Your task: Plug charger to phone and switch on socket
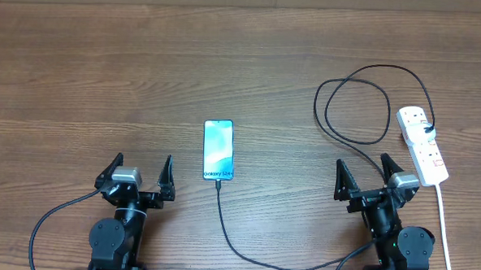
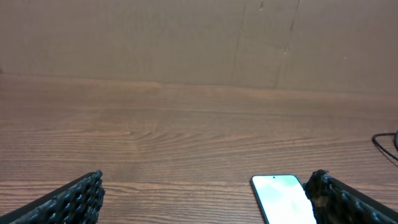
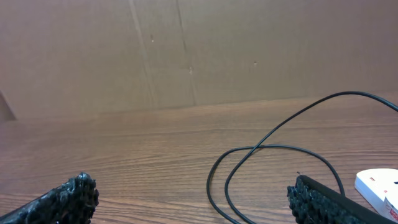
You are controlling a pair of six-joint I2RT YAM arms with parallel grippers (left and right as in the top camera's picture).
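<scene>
The phone (image 1: 218, 149) lies screen up in the middle of the table, its screen glowing light blue. The black charger cable (image 1: 228, 232) meets the phone's near end, runs along the front edge, then loops (image 1: 356, 99) up to the white socket strip (image 1: 423, 149) at the right. My left gripper (image 1: 139, 173) is open and empty, left of the phone. My right gripper (image 1: 367, 175) is open and empty, just left of the strip. The left wrist view shows the phone (image 2: 283, 200) by the right finger of the gripper (image 2: 206, 185). The right wrist view shows the cable loop (image 3: 214, 174), the strip's corner (image 3: 379, 185) and the gripper (image 3: 191, 190).
The strip's white cord (image 1: 444, 233) runs down to the front edge at the right. A brown cardboard wall (image 2: 186, 37) stands behind the wooden table (image 1: 105, 80).
</scene>
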